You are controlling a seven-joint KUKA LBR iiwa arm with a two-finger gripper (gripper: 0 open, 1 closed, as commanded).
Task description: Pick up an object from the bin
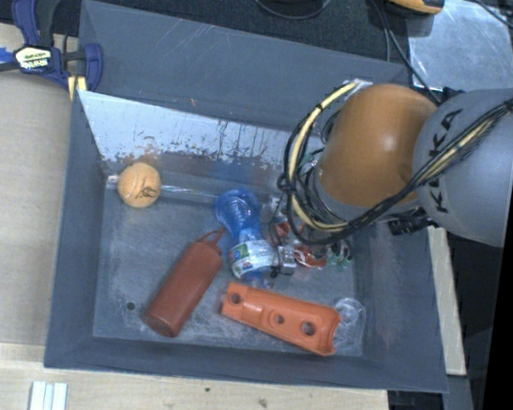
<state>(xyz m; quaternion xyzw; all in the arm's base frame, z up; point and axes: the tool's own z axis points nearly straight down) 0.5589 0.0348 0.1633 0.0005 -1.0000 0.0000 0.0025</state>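
My gripper (290, 250) is low in the middle of the bin, below the arm's orange dome. It sits right against the labelled end of a crushed blue plastic bottle (240, 221), which lies at a slant from the back wall toward the front. Whether the bottle is between the jaws is hidden. A red-brown squeeze bottle (184, 284) lies just left of the blue one, nozzle pointing up toward it. In front of the gripper lies a flat orange piece with round holes (280, 318).
A tan ball (139, 184) rests at the back left of the bin floor. A small clear plastic thing (350, 313) lies at the right end of the orange piece. The arm and its cables cover the bin's right back part.
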